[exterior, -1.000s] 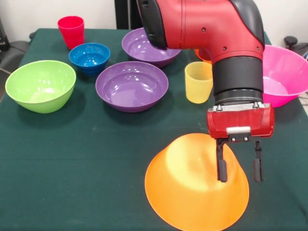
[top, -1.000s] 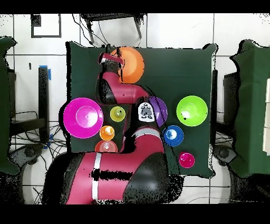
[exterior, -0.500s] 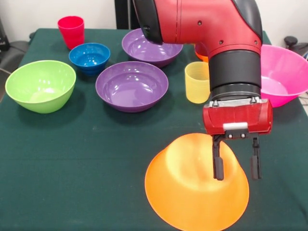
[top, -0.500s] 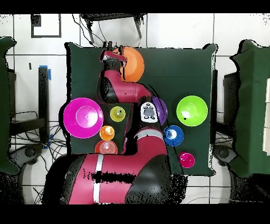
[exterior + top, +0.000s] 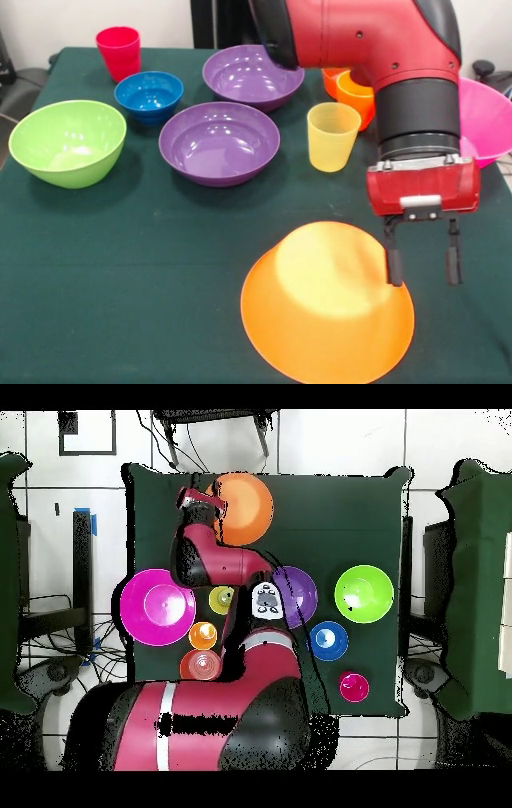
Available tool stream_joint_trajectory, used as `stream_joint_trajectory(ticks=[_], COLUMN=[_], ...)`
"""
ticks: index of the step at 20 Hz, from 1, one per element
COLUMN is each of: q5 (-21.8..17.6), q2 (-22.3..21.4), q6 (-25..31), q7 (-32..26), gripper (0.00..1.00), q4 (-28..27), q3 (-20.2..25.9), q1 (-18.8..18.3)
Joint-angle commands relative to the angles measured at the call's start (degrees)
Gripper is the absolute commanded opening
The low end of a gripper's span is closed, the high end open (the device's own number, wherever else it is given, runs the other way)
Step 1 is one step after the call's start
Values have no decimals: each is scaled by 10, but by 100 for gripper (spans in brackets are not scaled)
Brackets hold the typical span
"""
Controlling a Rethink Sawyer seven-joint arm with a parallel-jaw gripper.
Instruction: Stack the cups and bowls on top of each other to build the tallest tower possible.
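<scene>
The tool, fingers spread and empty, is sliding off toward 3 o'clock – clearing the large glossy orange plastic bowl, lying upturned on the green desk – a base awaiting stacking.

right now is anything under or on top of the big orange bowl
Nothing sits on the upside-down orange bowl. The open gripper hangs at its edge. Whatever is beneath it is covered.

A dark green cloth covers the counter; the floor is pale tile with dark seams; cables trail beside it.
</scene>
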Motion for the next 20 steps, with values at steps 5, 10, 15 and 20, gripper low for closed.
stream_joint_trajectory(ticks=[5, 10, 15, 20], q5=[9, 10, 8, -6], q2=[38, 55, 84, 99], q6=[21, -2, -32, -43], q7=[99, 100, 99, 90], gripper=[100, 100, 100, 100], q4=[42, 33, 16, 2], q3=[44, 44, 41, 43], q1=[15, 17, 16, 11])
